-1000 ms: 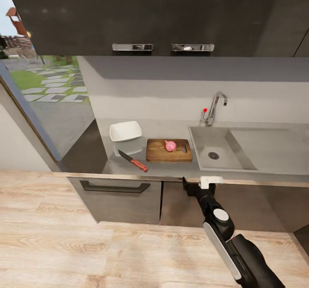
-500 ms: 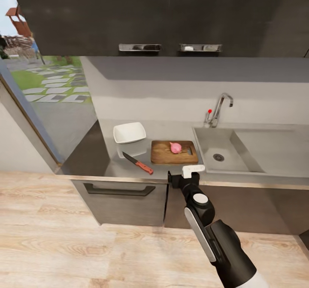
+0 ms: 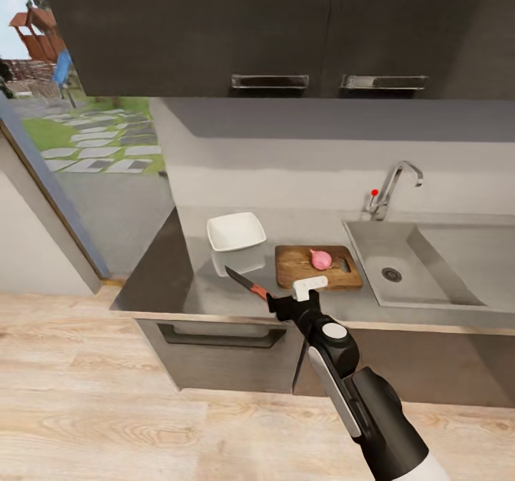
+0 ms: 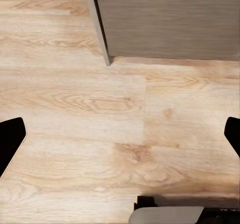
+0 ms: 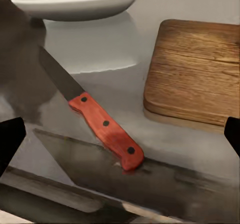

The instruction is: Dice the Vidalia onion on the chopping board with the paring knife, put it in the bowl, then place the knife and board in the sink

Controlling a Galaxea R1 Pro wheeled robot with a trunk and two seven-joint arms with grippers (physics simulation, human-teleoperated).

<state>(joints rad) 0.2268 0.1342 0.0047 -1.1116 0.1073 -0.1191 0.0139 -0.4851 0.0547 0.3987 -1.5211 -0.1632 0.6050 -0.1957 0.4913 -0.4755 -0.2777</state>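
1. Knife work is the step in hand, by my judgement: the Vidalia onion [image 3: 321,258] sits on the chopping board [image 3: 315,266], out of the sink [image 3: 422,270], and is not yet diced.
2. The paring knife [image 5: 92,115] lies flat on the countertop [image 3: 207,291], between the bowl [image 3: 236,231] and the board, touching neither, its red handle toward the counter's front edge.
3. The right gripper [image 3: 286,302] hangs just above that handle, its fingers [image 5: 10,144] spread wide at the edges of the right wrist view, holding nothing.
4. The left gripper [image 4: 120,139] is likewise spread, over bare wooden floor [image 4: 75,104] beside a cabinet [image 4: 170,19].
5. Handling, as I judge it: the knife looks light, stiff and thin, lying low on a smooth slab, so it may slide or pivot when pinched. The handle's middle, across its width, seems the best hold, away from the blade.
6. The onion, round and smooth, may roll under the blade.
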